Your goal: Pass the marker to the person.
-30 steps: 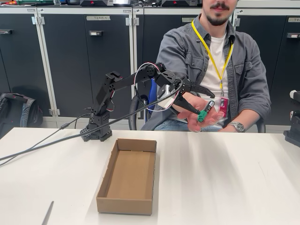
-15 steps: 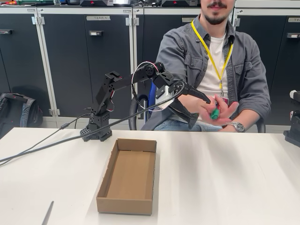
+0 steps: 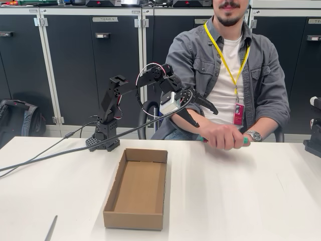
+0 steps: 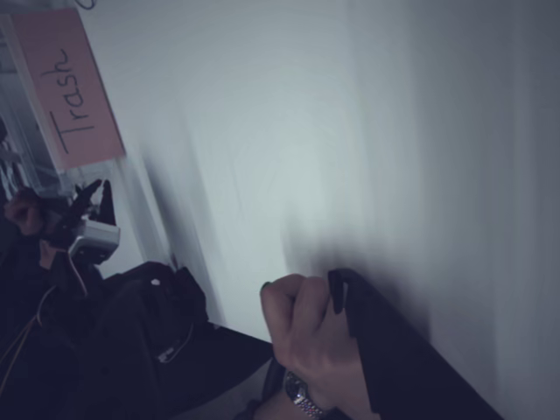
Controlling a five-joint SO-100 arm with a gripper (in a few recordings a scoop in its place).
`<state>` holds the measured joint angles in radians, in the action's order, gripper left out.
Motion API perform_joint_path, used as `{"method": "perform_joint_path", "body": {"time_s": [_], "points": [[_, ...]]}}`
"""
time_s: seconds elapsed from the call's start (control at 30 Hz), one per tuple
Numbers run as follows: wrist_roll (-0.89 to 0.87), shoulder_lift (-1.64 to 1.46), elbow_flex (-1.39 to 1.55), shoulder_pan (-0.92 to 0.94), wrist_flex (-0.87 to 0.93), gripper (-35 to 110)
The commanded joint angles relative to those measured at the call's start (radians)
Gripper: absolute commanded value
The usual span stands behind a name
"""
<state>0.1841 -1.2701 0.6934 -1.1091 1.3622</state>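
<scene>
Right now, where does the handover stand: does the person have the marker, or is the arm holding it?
Done: the marker is in the person's hand, closed in a fist at the table edge; a green tip shows beside the fist. The gripper is open, its fingers empty and clear of the hand. In hand: nothing for the arm. Left: only bringing the arm back, as I judge it.
</scene>
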Motion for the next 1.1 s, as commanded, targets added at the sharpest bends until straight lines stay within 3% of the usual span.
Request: {"method": "perform_joint_path", "body": {"time_s": [0.0,1.07], "points": [[0.018,-0.092,-0.006,0.005,0.005,44],[0.074,-0.140,0.034,0.048,0.043,44]]}}
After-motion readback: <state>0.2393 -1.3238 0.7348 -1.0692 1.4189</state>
